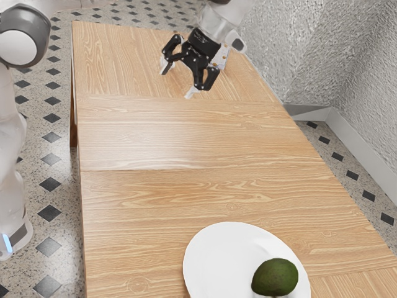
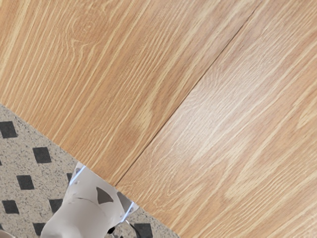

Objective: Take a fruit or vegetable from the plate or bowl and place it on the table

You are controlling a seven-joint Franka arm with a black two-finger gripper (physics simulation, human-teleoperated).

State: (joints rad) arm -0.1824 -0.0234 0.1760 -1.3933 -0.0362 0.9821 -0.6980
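- The white plate (image 1: pixel 211 264) lies on the wood-grain table (image 1: pixel 149 136).
- A dark green avocado (image 1: pixel 275 277) rests on the plate, toward the exterior view's right side of it.
- The gripper (image 1: pixel 177 81) is well apart from the plate, toward the table's far end in the exterior view; its two fingers stand wide, with nothing between them.
- The arm's pale base (image 1: pixel 13 230) stands to the exterior view's left of the plate.
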